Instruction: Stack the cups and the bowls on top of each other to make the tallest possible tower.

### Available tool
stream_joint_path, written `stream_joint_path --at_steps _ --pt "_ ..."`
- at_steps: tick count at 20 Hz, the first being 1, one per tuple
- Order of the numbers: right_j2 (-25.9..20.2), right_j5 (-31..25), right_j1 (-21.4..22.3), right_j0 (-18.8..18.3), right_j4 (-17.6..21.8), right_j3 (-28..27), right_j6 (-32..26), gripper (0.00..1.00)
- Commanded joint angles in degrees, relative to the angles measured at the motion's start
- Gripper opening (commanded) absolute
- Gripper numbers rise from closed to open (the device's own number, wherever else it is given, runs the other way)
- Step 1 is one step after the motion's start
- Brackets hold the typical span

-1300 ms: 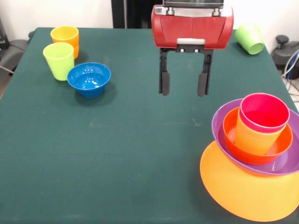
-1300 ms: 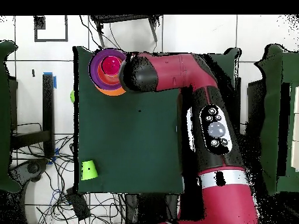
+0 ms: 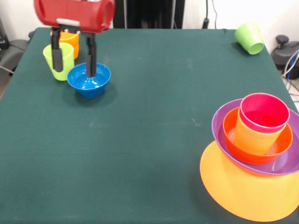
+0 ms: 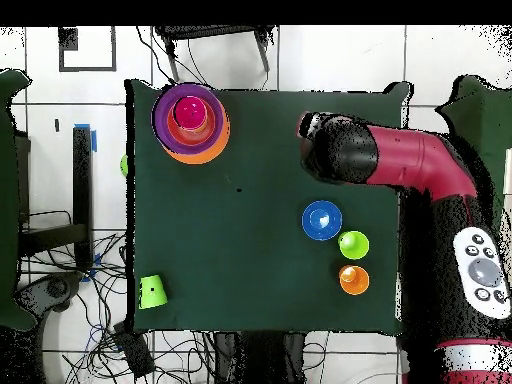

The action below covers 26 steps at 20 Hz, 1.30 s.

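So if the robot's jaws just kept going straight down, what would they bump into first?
Probably the blue bowl. The gripper points down with its jaws open; one seems to hang over the bowl, the other in front of the lime green cup. Depth is unclear, so it might clip that cup instead.

no readable text, labels or numbers on anything.

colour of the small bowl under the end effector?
Blue: the small bowl below the open end effector, clearest in the front view.
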<state>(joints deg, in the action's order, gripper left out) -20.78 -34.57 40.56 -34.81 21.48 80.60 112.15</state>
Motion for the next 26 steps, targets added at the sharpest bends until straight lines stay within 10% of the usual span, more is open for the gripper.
stream_joint_path --at_steps 1,26 --pt "2.2 -0.2 -1.8 1.1 3.7 9.5 -0.9 1.00" --pt "7.9 -6.4 -3.9 0.6 3.2 8.6 -1.5 1.00"
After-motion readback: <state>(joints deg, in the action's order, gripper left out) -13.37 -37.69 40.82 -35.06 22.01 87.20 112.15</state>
